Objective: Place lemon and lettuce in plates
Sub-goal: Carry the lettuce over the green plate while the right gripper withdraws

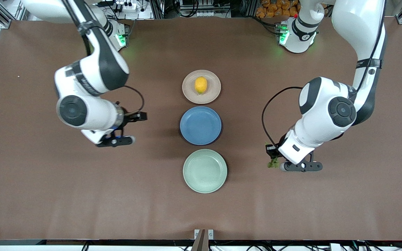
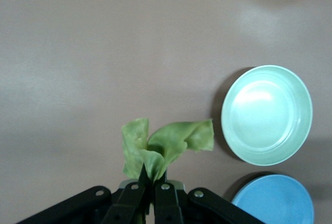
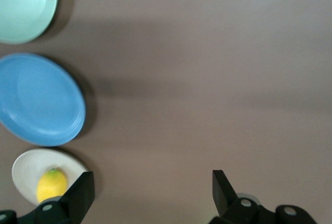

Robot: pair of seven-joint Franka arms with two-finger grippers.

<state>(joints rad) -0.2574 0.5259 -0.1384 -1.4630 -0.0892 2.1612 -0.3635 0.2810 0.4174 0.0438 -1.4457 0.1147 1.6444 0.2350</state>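
The lemon already sits in the beige plate. The left gripper pinches the lettuce over bare table, at 3 o'clock from the empty green plate. The right gripper waits wide open, holding nothing.

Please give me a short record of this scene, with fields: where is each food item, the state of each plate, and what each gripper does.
lemon: lying in the beige-pink plate
lettuce: held up over bare table at the left arm's end
mint green plate: holds nothing, nearest the front camera
blue plate: holds nothing, between the other two plates
left gripper: shut on the lettuce
right gripper: open, holds nothing, over bare table at the right arm's end
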